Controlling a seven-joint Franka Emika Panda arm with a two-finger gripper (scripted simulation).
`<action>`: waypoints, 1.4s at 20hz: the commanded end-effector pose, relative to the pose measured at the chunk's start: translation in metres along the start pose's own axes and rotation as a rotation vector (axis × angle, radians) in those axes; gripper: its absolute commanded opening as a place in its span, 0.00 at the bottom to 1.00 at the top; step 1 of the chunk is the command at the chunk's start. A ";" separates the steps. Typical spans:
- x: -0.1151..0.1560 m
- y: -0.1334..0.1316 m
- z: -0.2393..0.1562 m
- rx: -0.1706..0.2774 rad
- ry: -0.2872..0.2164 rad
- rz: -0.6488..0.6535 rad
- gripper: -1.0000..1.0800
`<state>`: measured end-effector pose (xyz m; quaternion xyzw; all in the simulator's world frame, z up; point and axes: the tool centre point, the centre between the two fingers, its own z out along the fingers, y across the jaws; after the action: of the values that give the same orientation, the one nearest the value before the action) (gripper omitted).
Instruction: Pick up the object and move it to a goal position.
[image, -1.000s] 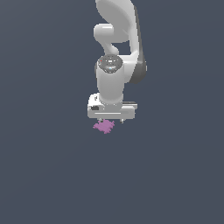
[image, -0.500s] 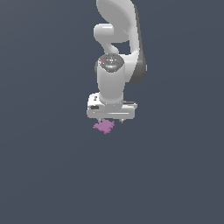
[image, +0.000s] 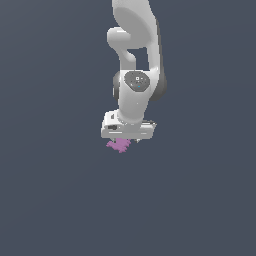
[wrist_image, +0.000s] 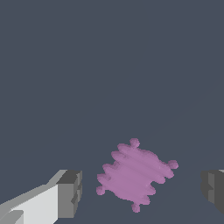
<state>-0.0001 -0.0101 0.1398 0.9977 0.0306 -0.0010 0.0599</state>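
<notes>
The object (wrist_image: 134, 175) is a small pink-purple flat piece with a jagged outline, lying on the dark grey floor. In the wrist view it sits between my two fingertips (wrist_image: 70, 192), which stand wide apart with a gap on each side of it. My gripper (wrist_image: 142, 190) is open and holds nothing. In the exterior view the object (image: 119, 145) peeks out just below the white hand, and the gripper (image: 129, 140) is right above it, its fingers mostly hidden by the hand.
The white arm (image: 135, 60) comes down from the top of the exterior view. Plain dark grey floor (image: 60, 200) surrounds the object.
The hand has sunk slightly toward the object. The object has not moved.
</notes>
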 end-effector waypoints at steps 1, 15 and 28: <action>-0.001 0.000 0.009 -0.042 -0.001 -0.036 1.00; -0.006 -0.003 0.060 -0.283 0.008 -0.290 1.00; -0.008 -0.006 0.075 -0.356 0.014 -0.387 1.00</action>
<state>-0.0084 -0.0136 0.0649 0.9477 0.2196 -0.0006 0.2316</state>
